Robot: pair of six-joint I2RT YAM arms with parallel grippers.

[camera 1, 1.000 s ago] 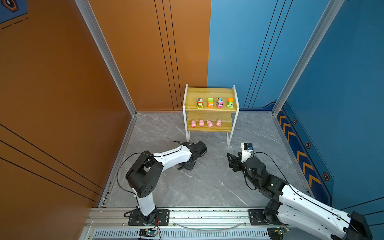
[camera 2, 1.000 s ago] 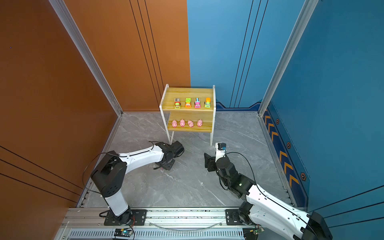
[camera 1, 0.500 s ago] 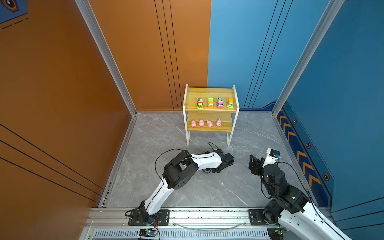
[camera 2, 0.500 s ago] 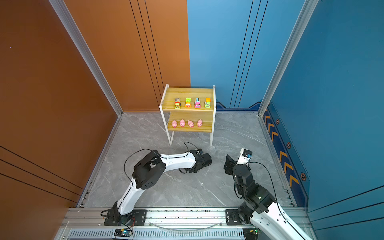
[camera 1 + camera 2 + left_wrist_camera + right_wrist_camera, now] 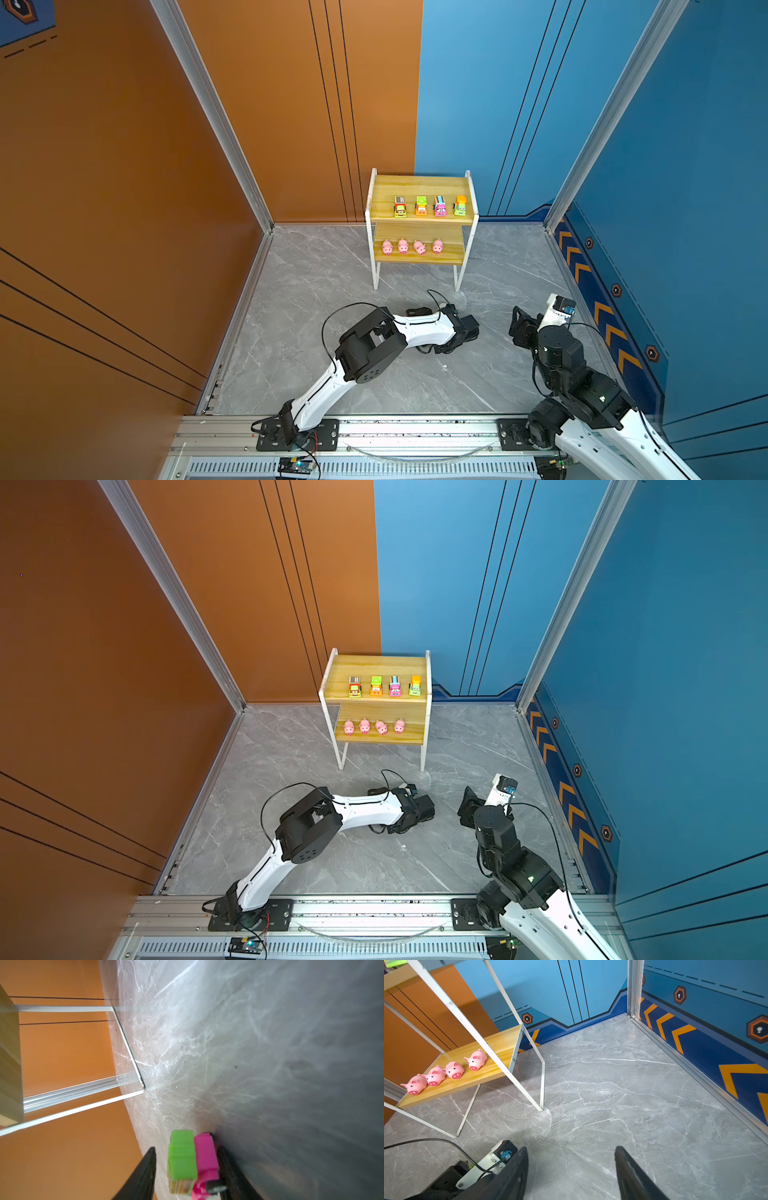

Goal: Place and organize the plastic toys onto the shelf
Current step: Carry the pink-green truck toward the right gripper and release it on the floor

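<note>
Grey tabletop is free beside the shelf, where pigs and four cars sit. Left gripper, slightly apart, flanks a pink-green car hidden in both top views; right gripper gapes empty.

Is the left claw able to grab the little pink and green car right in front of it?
Probably yes. The pink and green car sits between the open fingers of the left gripper, down by the floor. One finger still shows a gap, and nothing blocks the way.

We record the shelf — four toy cars in a row on its upper board, four pink pigs on the lower.
</note>
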